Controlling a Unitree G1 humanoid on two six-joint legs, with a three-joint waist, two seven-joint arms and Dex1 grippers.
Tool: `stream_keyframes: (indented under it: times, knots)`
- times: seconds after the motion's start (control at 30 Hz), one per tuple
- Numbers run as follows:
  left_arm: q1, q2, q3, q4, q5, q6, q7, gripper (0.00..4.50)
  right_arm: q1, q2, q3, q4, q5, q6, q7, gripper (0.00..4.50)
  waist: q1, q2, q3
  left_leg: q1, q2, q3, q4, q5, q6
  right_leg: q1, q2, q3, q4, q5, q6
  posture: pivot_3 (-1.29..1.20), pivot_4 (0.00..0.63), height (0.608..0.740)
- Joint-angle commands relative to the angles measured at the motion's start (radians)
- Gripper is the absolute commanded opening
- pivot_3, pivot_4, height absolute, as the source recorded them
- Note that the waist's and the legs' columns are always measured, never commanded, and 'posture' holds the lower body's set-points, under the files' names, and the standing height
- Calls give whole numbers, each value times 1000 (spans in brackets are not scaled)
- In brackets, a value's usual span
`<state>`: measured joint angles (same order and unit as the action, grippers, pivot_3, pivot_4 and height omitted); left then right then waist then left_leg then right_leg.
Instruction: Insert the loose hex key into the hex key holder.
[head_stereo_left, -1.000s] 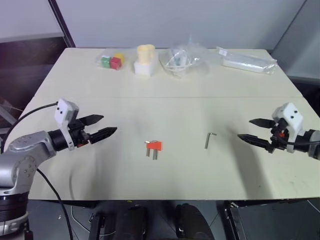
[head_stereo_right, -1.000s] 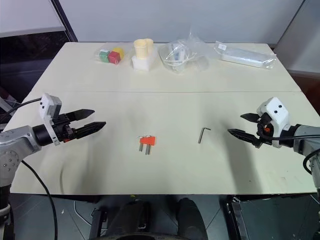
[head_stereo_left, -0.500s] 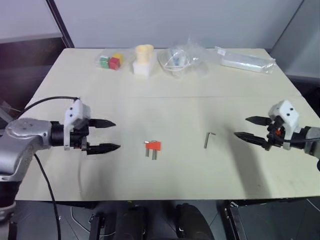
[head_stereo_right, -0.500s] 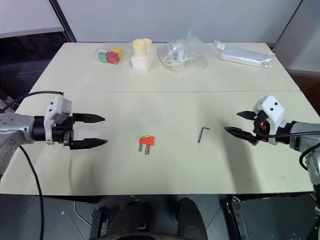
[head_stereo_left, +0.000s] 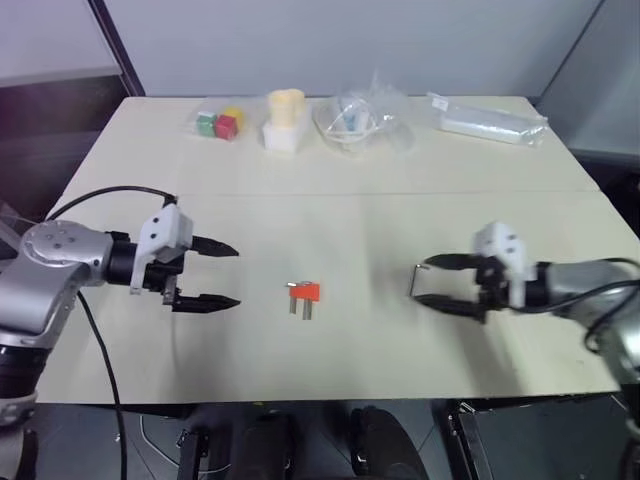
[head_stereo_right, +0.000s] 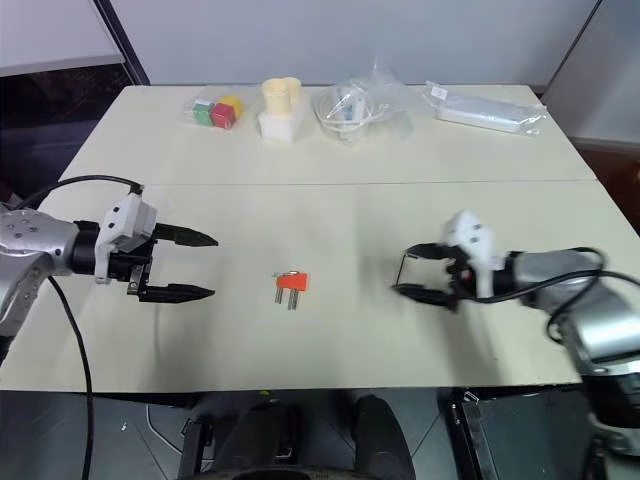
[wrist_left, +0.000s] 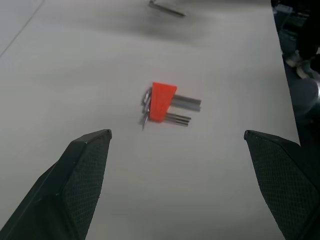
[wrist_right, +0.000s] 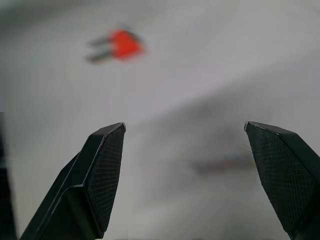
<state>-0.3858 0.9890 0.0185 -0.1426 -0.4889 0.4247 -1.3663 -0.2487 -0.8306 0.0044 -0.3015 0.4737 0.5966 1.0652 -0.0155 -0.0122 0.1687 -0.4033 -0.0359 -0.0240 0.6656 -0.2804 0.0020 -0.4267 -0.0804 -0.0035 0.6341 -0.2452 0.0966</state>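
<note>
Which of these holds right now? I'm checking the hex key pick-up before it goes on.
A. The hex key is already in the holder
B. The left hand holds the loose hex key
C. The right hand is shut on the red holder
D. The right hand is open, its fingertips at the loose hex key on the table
D: the right hand has its fingers spread either side of the loose hex key, which lies on the table apart from the hex key holder.

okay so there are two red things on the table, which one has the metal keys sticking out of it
The hex key holder, lying alone mid-table between the two open grippers, with grey keys jutting from it. The other, a red cube, sits at the far edge among coloured blocks.
</note>
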Motion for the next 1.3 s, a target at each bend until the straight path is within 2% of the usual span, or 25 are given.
stream_keyframes:
  times: [0.03,0.17,0.37,0.67,1.07,1.1,1.17,1.27,1.3]
  knots:
    - [18,2,19,-50,-14,8,8,4443,-53,70,110,-8,-65,-79,-12,3985,2,0,0,0,0,0,0,0,0,0,0,0,0,0,0,0,150,740]
    - [37,-4,31,-68,-18,22,32,4443,-152,196,224,174,-181,-217,-31,3985,5,-1,0,0,-1,0,2,0,0,1,1,0,0,0,0,0,150,740]
    - [80,-8,51,-117,-33,46,62,4443,-274,313,293,411,-259,-350,5,3985,2,-1,0,0,-1,0,2,0,0,0,1,-1,1,0,0,0,150,740]
    - [147,-8,88,-152,-46,57,102,4443,-355,393,349,613,-342,-502,87,3985,1,-1,0,0,-1,0,1,0,0,0,1,-1,1,0,0,0,150,740]
    - [201,-16,108,-188,-52,62,148,4443,-419,473,340,779,-387,-581,90,3985,0,-1,0,1,-1,0,1,0,-1,0,0,0,2,0,0,0,150,740]
    - [201,-16,107,-189,-52,62,151,4500,-420,474,340,785,-390,-587,92,3404,0,0,0,1,-1,0,1,0,-1,0,0,0,2,0,0,0,150,740]
    - [198,-18,105,-189,-52,61,156,4500,-418,475,339,790,-392,-595,97,2566,0,0,0,1,-1,0,1,0,-1,0,0,0,2,0,0,0,150,740]
    - [192,-21,100,-183,-48,58,160,4500,-413,476,339,788,-394,-602,100,1047,0,0,0,1,-1,0,1,1,-1,0,0,0,2,0,0,0,150,740]
    - [191,-22,99,-180,-46,56,160,4500,-411,477,339,786,-395,-603,99,1004,0,0,0,1,-1,0,1,1,-1,0,0,0,2,0,0,0,150,740]
